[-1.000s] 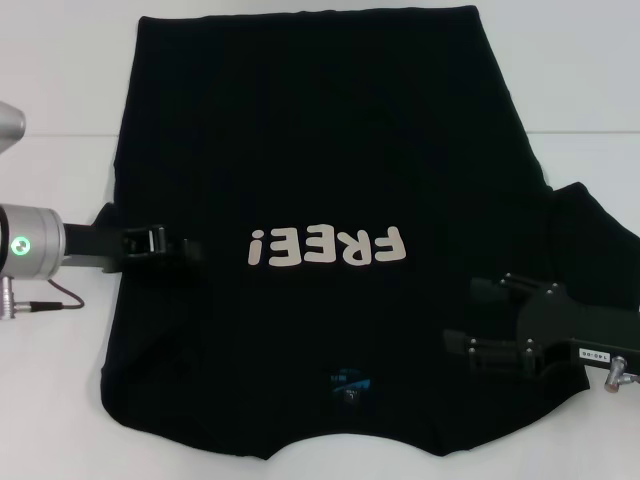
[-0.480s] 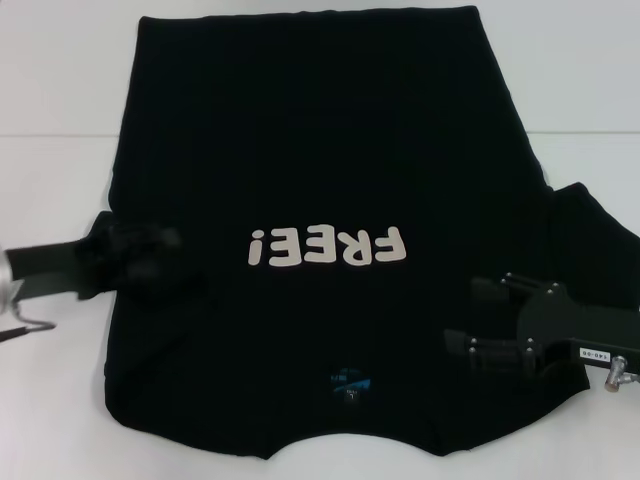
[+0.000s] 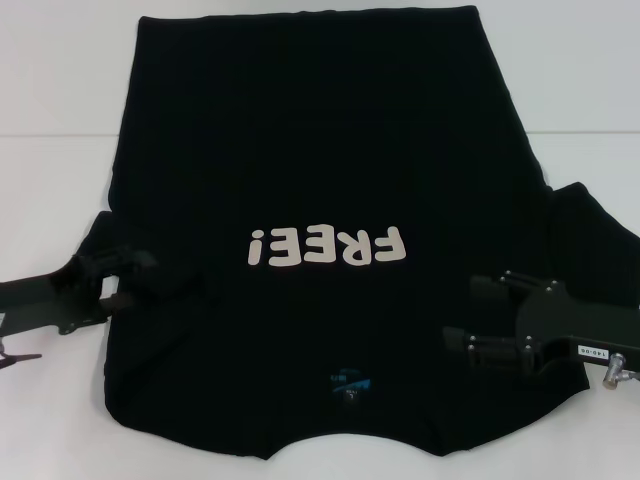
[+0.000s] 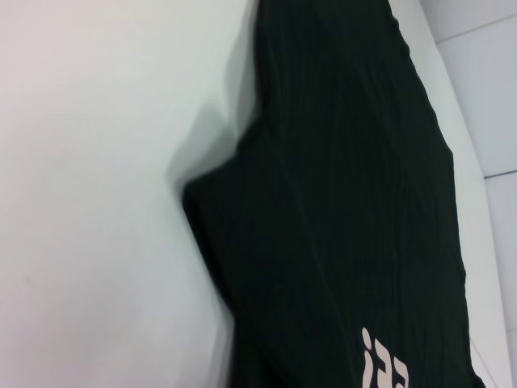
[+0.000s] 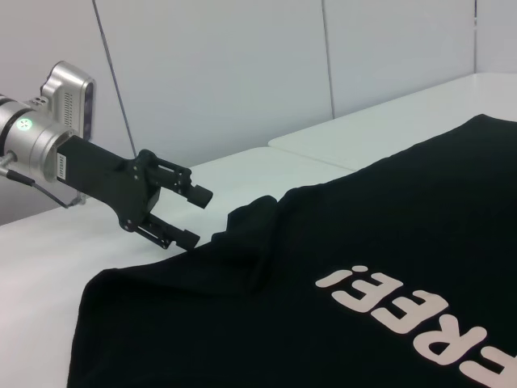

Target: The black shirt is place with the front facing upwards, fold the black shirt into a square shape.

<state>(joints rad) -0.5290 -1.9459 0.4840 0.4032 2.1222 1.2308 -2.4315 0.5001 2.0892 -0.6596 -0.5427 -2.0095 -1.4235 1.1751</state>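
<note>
Looked like a lab or test cell: I worked over a bare white table (image 3: 60,180), backed by plain white panelled walls (image 5: 242,73).

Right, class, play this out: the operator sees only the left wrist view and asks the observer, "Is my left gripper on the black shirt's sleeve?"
Observer: No. The right wrist view shows the left gripper open, just short of the bunched left sleeve of the black shirt.
Operator: Where is the other arm?
Observer: The right gripper is open over the shirt's right side, near the flat right sleeve.
Operator: I only see part of the print. Which way does the shirt lie?
Observer: The head view shows the full "FREE!" lettering facing up, with the blue neck label at the edge nearest the robot.
</note>
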